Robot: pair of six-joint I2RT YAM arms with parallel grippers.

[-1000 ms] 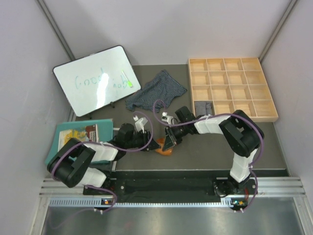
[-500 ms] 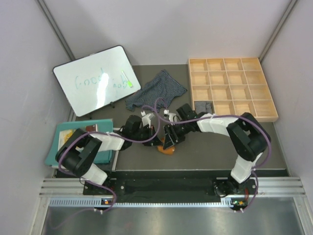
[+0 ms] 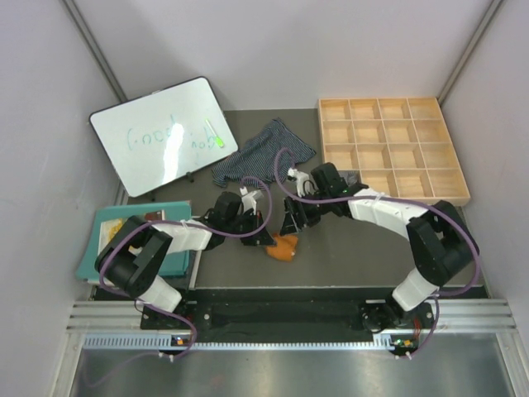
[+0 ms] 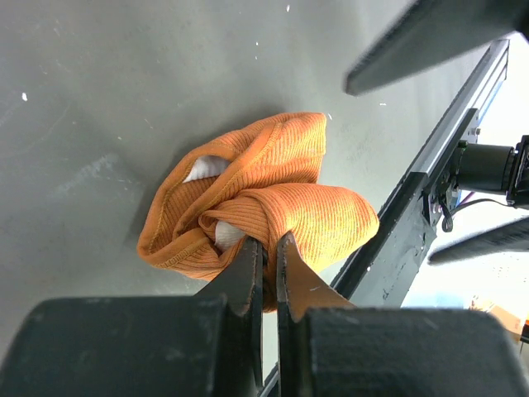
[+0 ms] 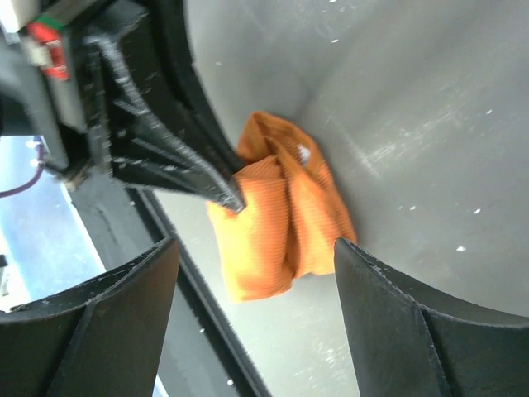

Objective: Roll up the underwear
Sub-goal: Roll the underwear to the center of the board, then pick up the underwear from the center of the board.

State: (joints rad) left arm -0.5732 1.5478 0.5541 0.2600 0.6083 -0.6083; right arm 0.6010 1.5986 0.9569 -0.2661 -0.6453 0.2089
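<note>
The rust-orange underwear [image 3: 284, 247] lies bunched in a loose roll on the dark table, near the front edge. My left gripper [image 3: 264, 240] is shut on a fold at its left side; in the left wrist view the fingertips [image 4: 248, 252] pinch the orange cloth [image 4: 264, 182], with a bit of cream showing. My right gripper [image 3: 293, 225] hangs open just behind the bundle, and in the right wrist view the orange roll [image 5: 289, 223] sits apart from both wide jaws. The navy striped underwear [image 3: 264, 150] lies spread out at the back. A grey pinstriped pair [image 3: 345, 180] sits in a tray compartment.
A wooden compartment tray [image 3: 393, 107] stands at the back right. A whiteboard [image 3: 157, 136] leans at the back left. A teal mat [image 3: 107, 217] with a book lies at the left. The black front rail [image 3: 289, 314] runs close to the orange bundle.
My right gripper let go of the orange bundle, opened wide and drew back toward the rear right. My left gripper moved in from the left and shut on the bundle.
</note>
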